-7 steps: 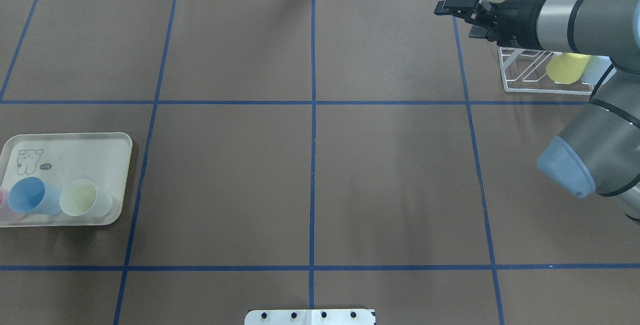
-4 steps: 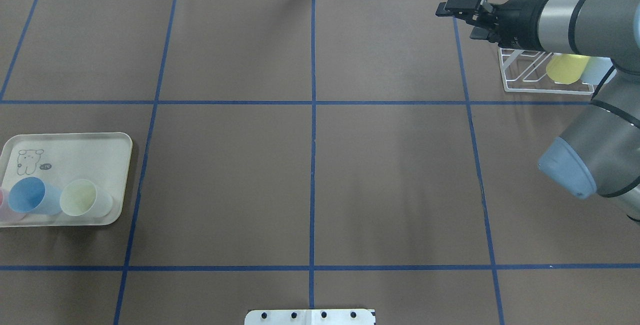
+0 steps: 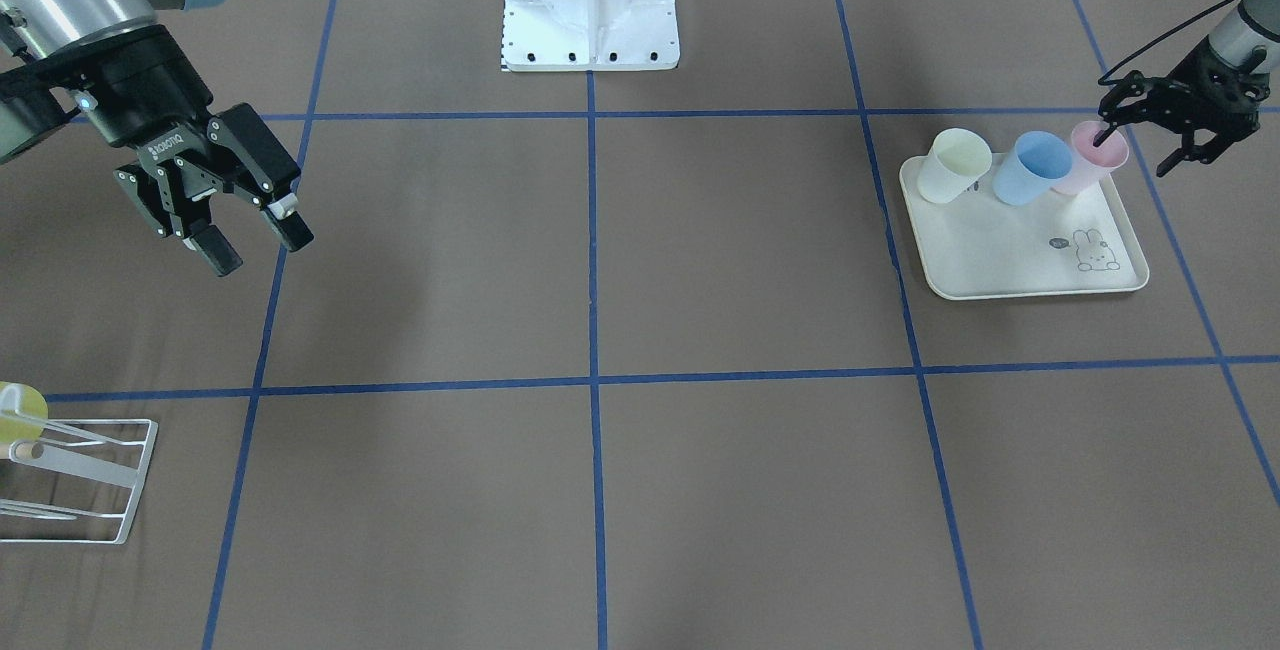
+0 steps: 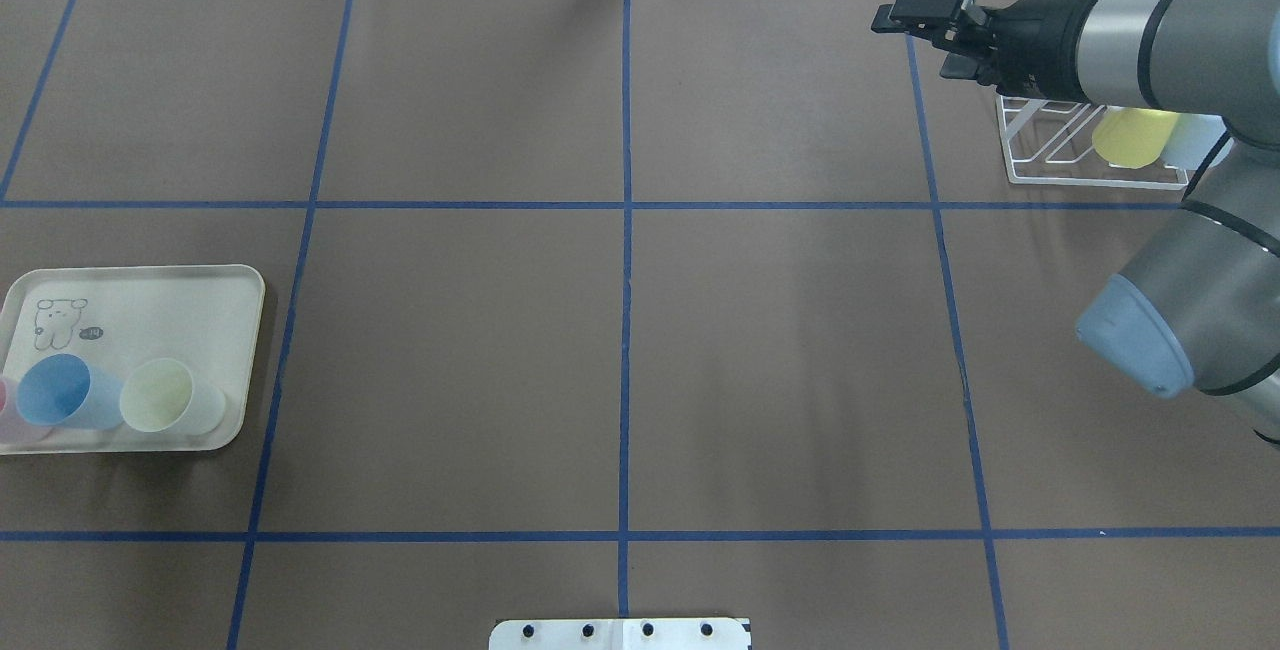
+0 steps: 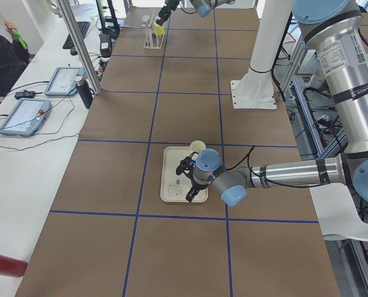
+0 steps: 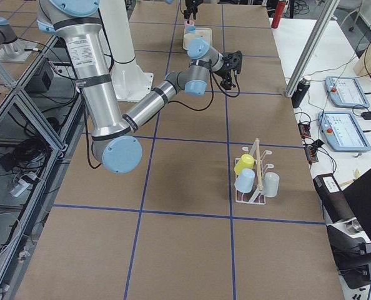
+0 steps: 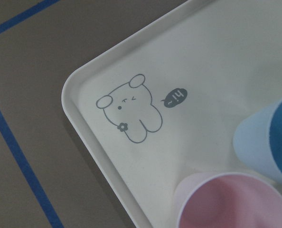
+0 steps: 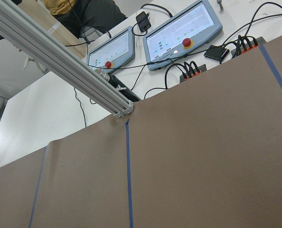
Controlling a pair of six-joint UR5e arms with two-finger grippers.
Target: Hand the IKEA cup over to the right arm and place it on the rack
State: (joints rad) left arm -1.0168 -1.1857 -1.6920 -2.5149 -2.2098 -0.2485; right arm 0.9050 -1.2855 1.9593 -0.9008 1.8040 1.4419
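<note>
Start at the tray (image 4: 150,300) on the robot's near left. Nothing on it has shifted since a second ago; the cream cup (image 3: 955,165), the blue cup (image 3: 1030,165) and the pink cup (image 3: 1085,168) stand in the same row along its robot-side edge. The pink cup is the one you want. It stands upright at the outer end of the row, long axis vertical, mouth up and base flat on the tray.

The left gripper (image 3: 1135,152) is released. Its jaws are spread across the cup's wall, one finger dipped into the mouth and the other outside. You cannot tell whether either finger touches the plastic yet.

Farther out on the right, the right gripper (image 3: 258,252) has stayed practically still since a second ago. It hangs over the brown table (image 4: 780,350), jaws apart and holding nothing.

Farthest, the rack (image 6: 255,169) sits near the operators' edge. It already carries a yellow cup (image 4: 1130,135) and two pale ones, well apart from the tray.
</note>
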